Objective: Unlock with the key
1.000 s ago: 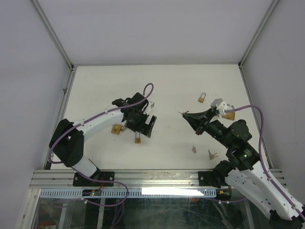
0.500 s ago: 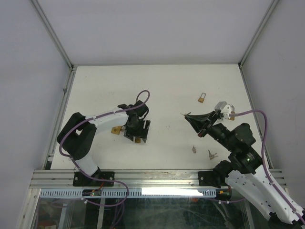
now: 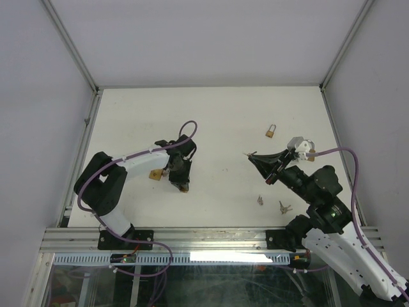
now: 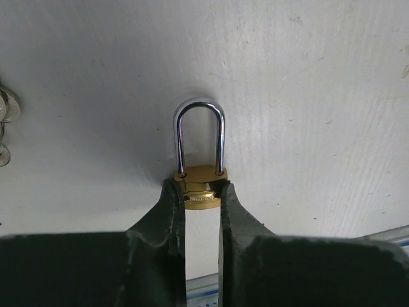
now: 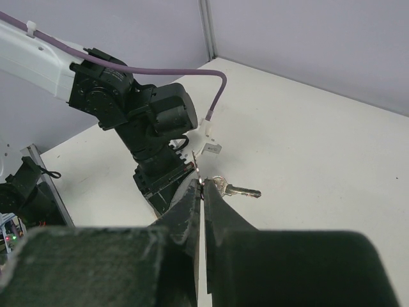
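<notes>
Early days I'd say: left gripper (image 4: 202, 192) is pinched onto the brass body of the padlock (image 4: 201, 174), lying flat left of centre, shackle closed. Right gripper (image 5: 203, 188) is clamped tight on the key (image 5: 239, 190), up on the right, well apart. Inserting and turning not yet done. There's a stamped word on the body, unreadable.

Brass padlock (image 4: 200, 187) flat w/ shackle (image 4: 200, 102) shut; key (image 5: 240, 190) aloft.

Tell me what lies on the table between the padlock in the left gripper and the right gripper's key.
Nothing: the top view shows bare table between the left gripper's padlock and the key in the right gripper.
</notes>
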Robot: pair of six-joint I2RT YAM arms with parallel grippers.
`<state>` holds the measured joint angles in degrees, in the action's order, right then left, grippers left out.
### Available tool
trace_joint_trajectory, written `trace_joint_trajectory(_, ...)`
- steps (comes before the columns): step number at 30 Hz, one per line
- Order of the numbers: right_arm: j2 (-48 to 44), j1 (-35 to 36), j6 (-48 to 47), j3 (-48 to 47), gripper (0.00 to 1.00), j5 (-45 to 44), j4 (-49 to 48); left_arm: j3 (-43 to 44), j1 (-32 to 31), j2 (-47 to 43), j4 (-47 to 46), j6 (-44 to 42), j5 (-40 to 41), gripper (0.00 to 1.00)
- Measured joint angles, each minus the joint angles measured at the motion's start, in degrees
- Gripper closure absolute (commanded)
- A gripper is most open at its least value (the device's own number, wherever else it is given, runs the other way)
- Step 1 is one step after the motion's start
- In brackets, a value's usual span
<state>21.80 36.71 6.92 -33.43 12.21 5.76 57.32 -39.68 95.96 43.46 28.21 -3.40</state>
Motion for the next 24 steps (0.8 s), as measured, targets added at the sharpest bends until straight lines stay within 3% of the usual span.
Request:
trace_joint_trajectory(5,-0.04,0.00,-0.37,0.00,1.00,-0.09,0.39,0.70,0.33,-1.53,0.33,-1.57,-1.31,1.00)
trace_joint_trajectory(15,-0.07,0.00,-0.70,0.00,1.00,-0.26,0.39,4.76,0.26,-1.66,-1.46,-16.31,5.86,1.00)
trace_joint_trajectory(19,-0.07,0.00,-0.85,0.00,1.00,-0.26,0.42,4.83,-0.02,-1.66,-1.46,-18.69,4.13,0.77)
trace_joint_trajectory(24,-0.07,0.00,-0.83,0.00,1.00,-0.24,0.42,6.10,-0.85,-1.33,-2.19,-19.08,0.92,0.63)
